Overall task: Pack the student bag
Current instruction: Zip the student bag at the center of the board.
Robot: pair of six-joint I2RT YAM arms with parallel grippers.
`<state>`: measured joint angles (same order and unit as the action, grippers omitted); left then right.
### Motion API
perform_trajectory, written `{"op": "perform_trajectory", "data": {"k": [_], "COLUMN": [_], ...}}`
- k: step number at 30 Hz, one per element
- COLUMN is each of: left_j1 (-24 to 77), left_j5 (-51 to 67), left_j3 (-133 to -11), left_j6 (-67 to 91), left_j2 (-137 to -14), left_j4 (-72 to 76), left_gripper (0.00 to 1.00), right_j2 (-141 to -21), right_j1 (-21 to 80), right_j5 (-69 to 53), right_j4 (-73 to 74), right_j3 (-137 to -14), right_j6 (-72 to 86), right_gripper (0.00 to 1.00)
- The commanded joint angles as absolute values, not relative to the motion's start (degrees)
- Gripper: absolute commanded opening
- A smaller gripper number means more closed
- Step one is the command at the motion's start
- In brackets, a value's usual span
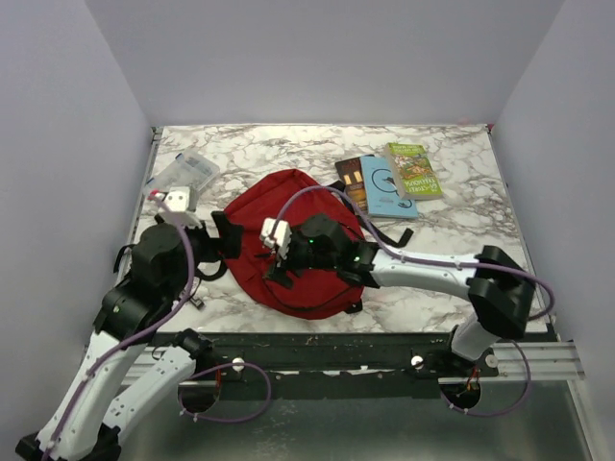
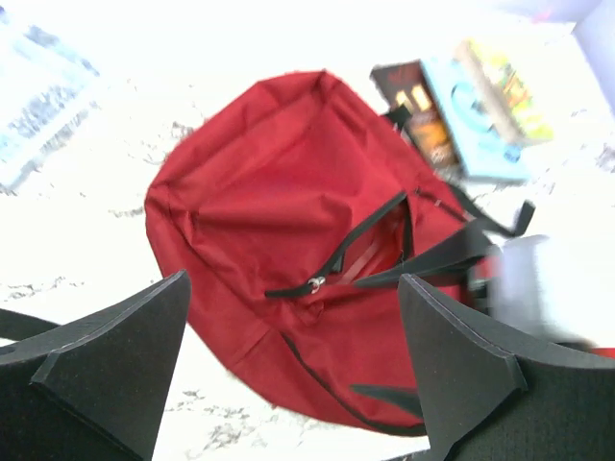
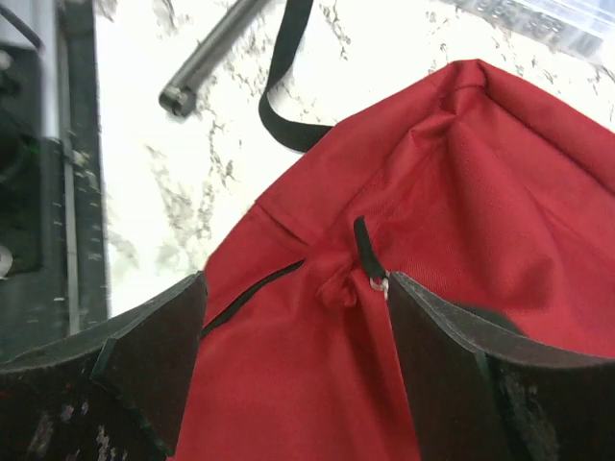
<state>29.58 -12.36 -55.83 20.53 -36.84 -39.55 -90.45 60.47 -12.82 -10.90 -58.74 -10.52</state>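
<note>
The student bag (image 1: 274, 197) lies flat on the marble surface (image 1: 432, 235), in the middle and close to its near edge, with its curved zipper partly undone. The right end effector (image 3: 298, 288) hangs directly over the bag, its fingers spread and gripping nothing; the zipper pull (image 3: 377, 281) sits between them, just beside one finger. The left end effector (image 2: 293, 288), also spread and empty, sits off the bag's left side and faces it, apart from the fabric.

Bare table (image 1: 279, 144) beyond student bag (image 1: 288, 206); books (image 1: 389, 182) at right
</note>
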Motion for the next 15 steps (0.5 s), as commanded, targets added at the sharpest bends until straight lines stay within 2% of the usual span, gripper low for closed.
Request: {"op": "perform_trajectory", "data": {"k": [1,6,15], "left_j1": [29.18,29.18,29.18], "left_j5": [-16.53,-16.58,-14.77], "left_j3": [-53.51,-51.32,-49.77], "left_j6": [22.32,22.24,22.72], "left_j2": [-29.25,-24.21,-22.18], "left_j4": [-36.65,-36.65,-37.08], "left_gripper": [0.91,0.92,0.92], "right_j2": [-101.07,-108.01,-117.02], "right_j1": [61.81,62.66,63.9], "right_j5": [-11.02,-4.84,6.73], "right_j4": [-5.57,-8.19,-9.9], "right_j3": [-68.1,-71.46,-74.81], "right_j6": [-27.81,-32.63,-38.8], "right_gripper": [0.77,0.75,0.7]}}
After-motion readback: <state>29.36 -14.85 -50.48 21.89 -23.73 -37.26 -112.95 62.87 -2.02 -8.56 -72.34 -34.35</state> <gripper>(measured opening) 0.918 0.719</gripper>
